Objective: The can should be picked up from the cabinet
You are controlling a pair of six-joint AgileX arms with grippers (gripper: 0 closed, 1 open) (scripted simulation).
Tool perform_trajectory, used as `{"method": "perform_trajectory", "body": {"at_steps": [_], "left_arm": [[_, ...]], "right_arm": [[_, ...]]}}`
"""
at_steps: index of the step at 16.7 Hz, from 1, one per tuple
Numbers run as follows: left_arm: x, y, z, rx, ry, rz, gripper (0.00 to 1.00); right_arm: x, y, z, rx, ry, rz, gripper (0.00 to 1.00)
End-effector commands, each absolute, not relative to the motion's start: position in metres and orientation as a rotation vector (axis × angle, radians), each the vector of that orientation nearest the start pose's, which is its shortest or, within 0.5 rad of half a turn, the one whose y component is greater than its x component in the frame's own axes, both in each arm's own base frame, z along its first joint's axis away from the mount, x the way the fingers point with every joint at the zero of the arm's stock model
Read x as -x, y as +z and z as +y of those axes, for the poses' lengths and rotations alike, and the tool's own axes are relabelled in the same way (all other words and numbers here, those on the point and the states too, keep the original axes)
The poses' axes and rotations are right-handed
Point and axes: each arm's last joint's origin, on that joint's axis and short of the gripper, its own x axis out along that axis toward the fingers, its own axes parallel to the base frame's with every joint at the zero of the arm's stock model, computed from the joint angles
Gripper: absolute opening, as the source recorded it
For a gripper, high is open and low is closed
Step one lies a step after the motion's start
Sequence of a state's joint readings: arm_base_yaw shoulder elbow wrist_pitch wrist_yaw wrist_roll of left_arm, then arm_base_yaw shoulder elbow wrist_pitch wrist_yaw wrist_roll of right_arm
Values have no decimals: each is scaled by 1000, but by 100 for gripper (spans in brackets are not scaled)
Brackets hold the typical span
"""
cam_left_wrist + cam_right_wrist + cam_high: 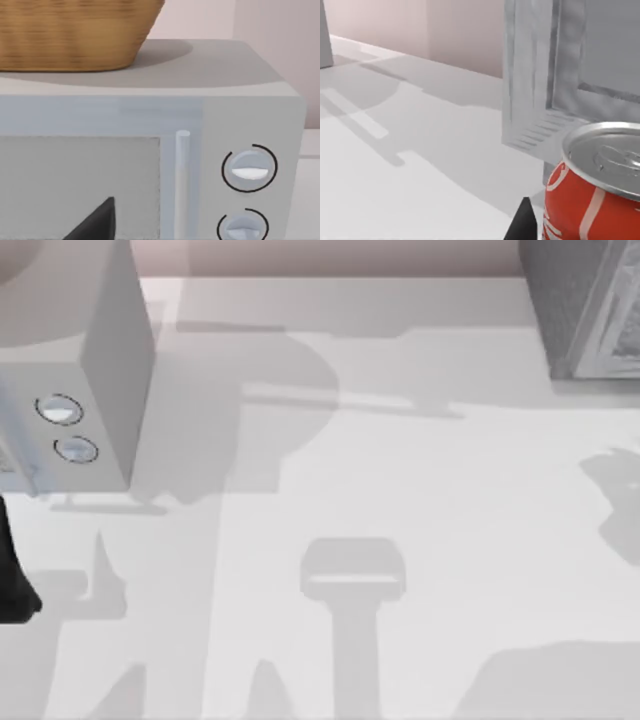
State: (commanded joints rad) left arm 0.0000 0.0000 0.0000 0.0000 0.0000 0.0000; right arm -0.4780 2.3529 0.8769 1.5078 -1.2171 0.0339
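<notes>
Spanning pale table (pixel 400 490), shadow-streaked.

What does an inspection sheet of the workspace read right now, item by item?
Surface: pale table, shadowed.
Job's things: red can close before the right wrist camera, beside the cabinet front; cabinet at the top view's right.
Clutter: microwave with two dials at left, wicker basket on top.
Grippers: a dark left pincer tip before the microwave door; a dark right pincer tip beside the can.
Cables: nothing seen.
Surroundings: pinkish wall.

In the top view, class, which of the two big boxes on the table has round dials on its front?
The smooth light grey microwave at the left, not the speckled cabinet at the right.
</notes>
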Motion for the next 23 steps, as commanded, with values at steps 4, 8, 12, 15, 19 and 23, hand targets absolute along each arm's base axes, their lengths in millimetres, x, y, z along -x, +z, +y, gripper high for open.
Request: {"method": "perform_trajectory", "body": {"at_steps": [4,8,12,15,19,23], "left_arm": [[-106,160,-1,0,0,0,100],[-106,160,-1,0,0,0,100],[-106,160,-1,0,0,0,100],[-106,160,-1,0,0,0,100],[-106,160,-1,0,0,0,100],[-106,160,-1,0,0,0,100]], "right_arm": [[-345,49,-140,-6,770,5,0],[-357,46,-130,0,768,0,0],[-362,44,-126,0,766,0,0],[-362,44,-126,0,766,0,15],[-362,44,-126,0,766,0,45],[-362,44,-126,0,766,0,75]]}}
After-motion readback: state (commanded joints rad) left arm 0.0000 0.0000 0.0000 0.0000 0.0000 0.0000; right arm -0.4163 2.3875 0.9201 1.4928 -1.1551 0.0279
